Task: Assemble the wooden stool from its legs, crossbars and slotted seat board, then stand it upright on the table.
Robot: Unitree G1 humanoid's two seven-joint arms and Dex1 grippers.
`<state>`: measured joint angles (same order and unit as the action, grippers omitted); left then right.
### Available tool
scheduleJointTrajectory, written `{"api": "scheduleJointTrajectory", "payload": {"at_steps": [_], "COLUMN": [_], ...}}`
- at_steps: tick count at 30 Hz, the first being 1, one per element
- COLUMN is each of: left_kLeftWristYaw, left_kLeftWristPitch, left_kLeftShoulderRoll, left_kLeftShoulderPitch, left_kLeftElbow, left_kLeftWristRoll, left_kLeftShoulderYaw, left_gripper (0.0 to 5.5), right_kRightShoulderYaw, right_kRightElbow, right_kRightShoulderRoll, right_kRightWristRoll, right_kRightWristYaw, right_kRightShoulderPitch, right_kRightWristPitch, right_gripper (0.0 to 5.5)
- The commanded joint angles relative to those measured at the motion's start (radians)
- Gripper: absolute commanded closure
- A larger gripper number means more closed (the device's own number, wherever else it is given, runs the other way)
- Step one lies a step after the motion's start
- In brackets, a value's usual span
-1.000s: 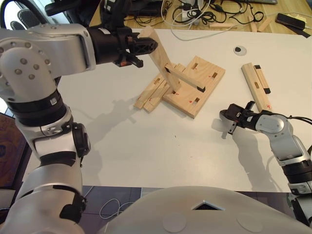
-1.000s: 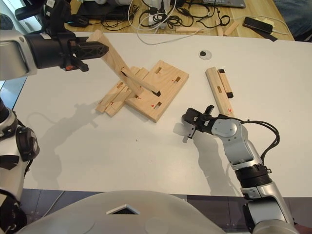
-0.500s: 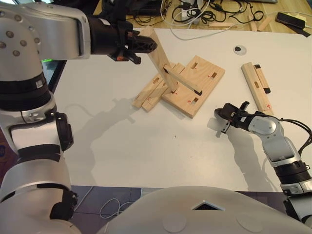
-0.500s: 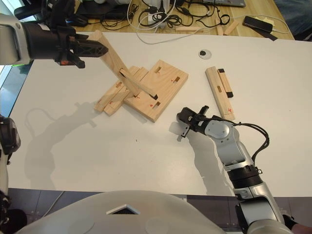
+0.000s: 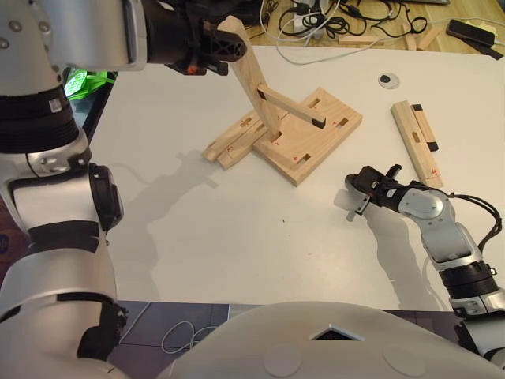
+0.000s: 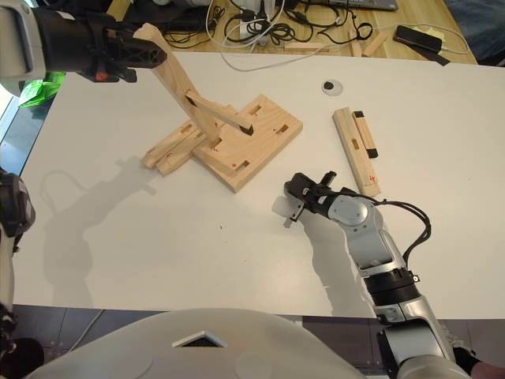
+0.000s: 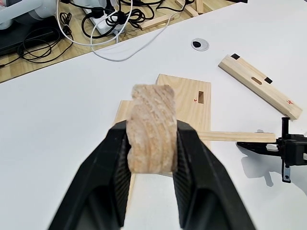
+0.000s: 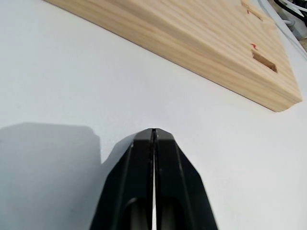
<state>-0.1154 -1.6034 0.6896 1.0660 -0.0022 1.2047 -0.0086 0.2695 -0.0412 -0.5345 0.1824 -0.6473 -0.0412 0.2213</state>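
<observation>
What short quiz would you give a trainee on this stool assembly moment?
1. True or false: the right gripper holds a crossbar.
2. What does the left gripper clamp? A: the upper end of a tilted wooden leg. B: a cable. C: nothing.
3. On which side of the seat board, the robot's left or right, does the separate pair of wooden pieces with dark ends lie?

Key: 1 false, it is shut on nothing, low over the table. 2 A. 3 right.
</observation>
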Motion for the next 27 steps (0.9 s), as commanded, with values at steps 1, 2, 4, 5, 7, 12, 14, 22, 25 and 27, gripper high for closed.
{"api": "scheduleJointTrajectory", "payload": {"at_steps": [1, 2, 4, 5, 7, 12, 14, 22, 25, 27], "left_kLeftWristYaw": [-0.037, -0.046, -0.063, -0.071, -0.083, -0.107, -0.107, -0.073, -0.045, -0.025], "left_kLeftWristPitch": [-0.011, -0.011, -0.011, -0.011, -0.011, -0.011, -0.011, -0.011, -0.011, -0.011], "left_kLeftShoulderRoll": [0.022, 0.029, 0.04, 0.043, 0.048, 0.054, 0.054, 0.021, 0.009, 0.007], "left_kLeftShoulderPitch": [0.015, 0.009, -0.004, -0.009, -0.019, -0.026, -0.022, 0.004, 0.013, 0.014], "left_kLeftElbow": [0.008, 0.006, 0.004, 0.002, -0.002, -0.004, 0.0, 0.006, 0.006, 0.001], "left_kLeftWristRoll": [0.075, 0.089, 0.112, 0.121, 0.127, 0.134, 0.125, 0.061, 0.032, 0.022], "left_kLeftShoulderYaw": [-0.011, -0.015, -0.022, -0.024, -0.027, -0.028, -0.03, -0.031, -0.032, -0.034], "left_gripper": [4.48, 4.48, 4.48, 4.48, 4.48, 4.48, 4.48, 4.48, 4.48, 4.48], "right_kRightShoulderYaw": [0.003, 0.005, 0.011, 0.014, 0.018, 0.031, 0.032, 0.036, 0.038, 0.038], "right_kRightElbow": [0.013, 0.009, -0.011, -0.021, -0.052, -0.092, -0.096, -0.101, -0.104, -0.106], "right_kRightShoulderRoll": [0.004, 0.0, -0.013, -0.019, -0.027, -0.025, -0.023, -0.016, -0.014, -0.013], "right_kRightWristRoll": [-0.006, -0.002, 0.012, 0.018, 0.027, 0.027, 0.027, 0.022, 0.02, 0.018], "right_kRightWristYaw": [-0.004, -0.006, -0.013, -0.015, -0.02, -0.031, -0.03, -0.023, -0.023, -0.024], "right_kRightShoulderPitch": [0.012, 0.012, 0.015, 0.016, 0.018, 0.005, 0.006, 0.007, 0.007, 0.007], "right_kRightWristPitch": [0.016, 0.019, 0.029, 0.033, 0.051, 0.082, 0.086, 0.094, 0.098, 0.1], "right_gripper": [5.5, 5.5, 5.5, 5.5, 5.5, 5.5, 5.5, 5.5, 5.5, 5.5]}}
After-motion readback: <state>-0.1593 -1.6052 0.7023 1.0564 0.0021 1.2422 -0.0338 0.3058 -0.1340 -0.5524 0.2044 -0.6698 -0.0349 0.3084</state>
